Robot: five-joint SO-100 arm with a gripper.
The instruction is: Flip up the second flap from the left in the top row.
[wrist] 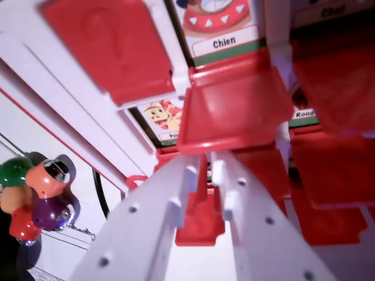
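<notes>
A white game board (41,99) with rows of red flaps fills the wrist view. My gripper (204,167) comes up from the bottom centre, its two white fingers (258,222) a narrow gap apart with nothing clamped between them. The fingertips sit right under the front edge of a red flap (234,105) that is tilted partway up. Above that flap a picture card labelled "Chien" (224,42) shows. Through the gap between the fingers I see another red flap (200,219) lying lower down. I cannot tell whether the tips touch the tilted flap.
A larger red flap (111,47) is at the upper left, with a cartoon card (161,117) below it. More red flaps (334,170) lie at the right. Off the board at the left are a bunch of coloured figures (32,199), a black cable (98,193) and a printed sheet (58,252).
</notes>
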